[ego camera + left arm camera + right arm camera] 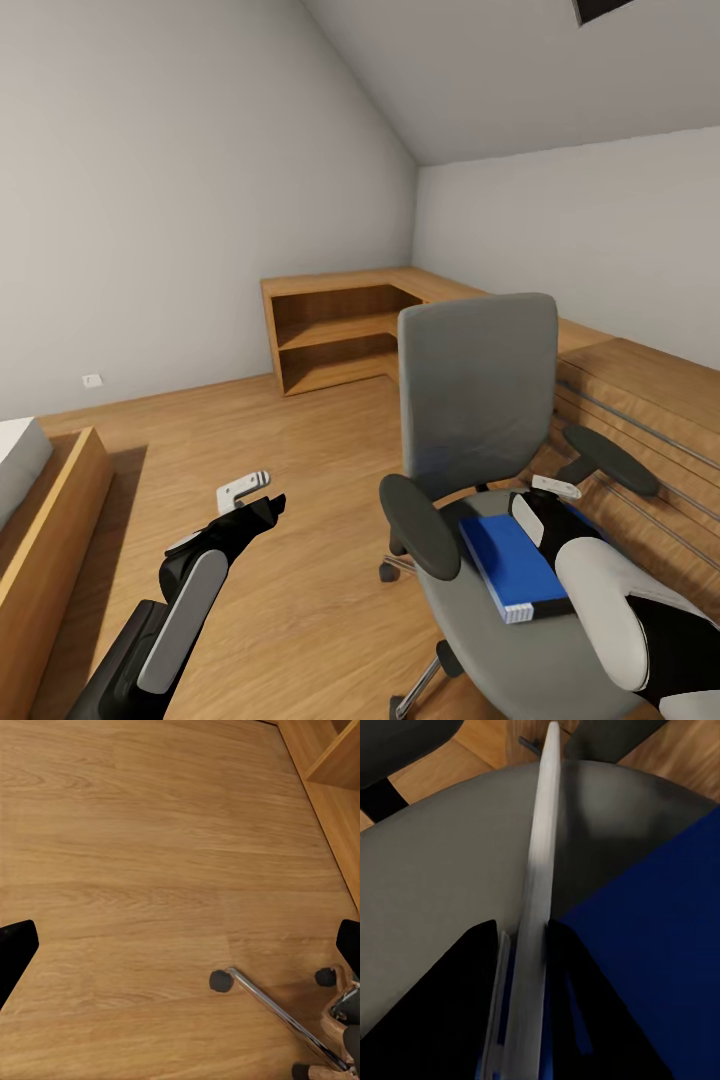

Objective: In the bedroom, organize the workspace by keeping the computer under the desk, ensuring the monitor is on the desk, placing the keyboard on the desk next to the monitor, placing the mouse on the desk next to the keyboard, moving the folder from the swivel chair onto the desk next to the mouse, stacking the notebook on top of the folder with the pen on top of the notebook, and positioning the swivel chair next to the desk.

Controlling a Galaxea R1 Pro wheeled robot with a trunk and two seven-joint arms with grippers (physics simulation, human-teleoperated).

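the folder [512, 567] lies on the chair [480, 400] seat, its pale edge pinched between the right gripper's [526, 967] closed jaws. the left gripper [252, 507] hovers over the floor [300, 440], jaws spread. judging by this, the folder's move is barely begun; the table is unseen.
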